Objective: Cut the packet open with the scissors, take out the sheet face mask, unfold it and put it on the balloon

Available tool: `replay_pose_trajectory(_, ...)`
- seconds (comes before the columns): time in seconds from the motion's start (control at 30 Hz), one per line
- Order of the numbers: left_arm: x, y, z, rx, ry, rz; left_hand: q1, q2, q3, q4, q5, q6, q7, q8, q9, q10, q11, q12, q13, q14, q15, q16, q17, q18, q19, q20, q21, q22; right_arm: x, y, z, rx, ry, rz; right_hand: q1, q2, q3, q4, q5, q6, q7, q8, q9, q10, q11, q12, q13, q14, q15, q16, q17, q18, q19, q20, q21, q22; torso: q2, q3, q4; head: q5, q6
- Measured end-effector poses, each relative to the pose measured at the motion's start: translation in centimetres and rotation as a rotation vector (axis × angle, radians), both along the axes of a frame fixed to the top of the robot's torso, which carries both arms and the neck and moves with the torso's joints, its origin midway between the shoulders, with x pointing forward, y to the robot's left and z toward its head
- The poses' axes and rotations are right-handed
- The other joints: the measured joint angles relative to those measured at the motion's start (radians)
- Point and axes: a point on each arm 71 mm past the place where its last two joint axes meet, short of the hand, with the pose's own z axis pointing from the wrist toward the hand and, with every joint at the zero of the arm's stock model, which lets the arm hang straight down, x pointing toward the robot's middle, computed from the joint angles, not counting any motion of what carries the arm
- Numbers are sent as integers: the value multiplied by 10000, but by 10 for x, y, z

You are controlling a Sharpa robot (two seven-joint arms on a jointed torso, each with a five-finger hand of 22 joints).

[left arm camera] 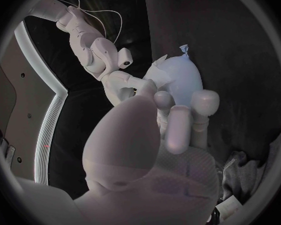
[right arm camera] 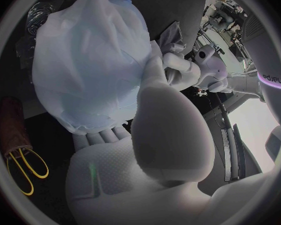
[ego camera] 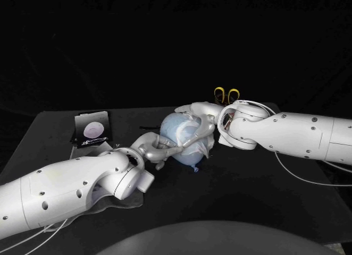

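The mask point(right arm camera: 84, 60) lies over the balloon point(left arm camera: 183, 77), in the middle of the table point(ego camera: 245, 196). Your right hand point(ego camera: 205, 116) cups the balloon from the far side, with its fingers wrapped on it. Your left hand point(ego camera: 157, 150) touches the near side. I cannot tell if it pinches the mask or just presses on it.

I think the job is nearly done, and the step now is to smooth the mask flat. Hold the balloon firm but soft with the right hand, so it does not roll or pop. Slide the left fingers slowly over the mask and push the folds out to the edge. Don't tug, or the sheet may slip off. The scissors point(ego camera: 226, 94) lie behind the balloon and the packet point(ego camera: 92, 128) is off to the left, both out of your way.
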Motion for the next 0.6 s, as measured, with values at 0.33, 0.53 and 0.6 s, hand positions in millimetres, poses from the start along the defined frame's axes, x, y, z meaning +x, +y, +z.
replay_pose_trajectory(0.33,3,5,1,-65,-299,357,103,5,1686,341,-66,200,-154,576,313,-29,-69,2,47,-8,-142,49,-9,-7,-108,-186,196,243,0,-1,0,3,18,-40,0,0,27,27,0,-1,-1,0,13,-1,0,0,-2,34,35,-1,9,15,0,1,-1,19,-6,0,2,-9,16)
replay_pose_trajectory(0.53,5,16,2,-74,-341,605,-971,-1048,4244,-632,-77,6,-169,1224,363,38,-137,4,110,-11,-158,49,-67,-6,-162,-239,276,335,0,-3,0,9,35,-65,-1,0,54,0,-1,-1,-1,0,12,-2,-1,-1,1,34,35,46,8,13,34,-33,-2,19,-5,-3,2,-22,10)
replay_pose_trajectory(0.6,5,20,2,-103,-317,686,-1241,-1191,4516,-686,-28,3,-170,1392,362,38,-137,-57,5,-12,-159,49,-111,-6,-165,-241,276,335,0,-3,0,11,40,-75,0,0,54,0,-1,-1,-1,0,11,-2,-1,32,1,34,35,46,15,11,34,-33,-2,19,-5,-3,3,-29,10)
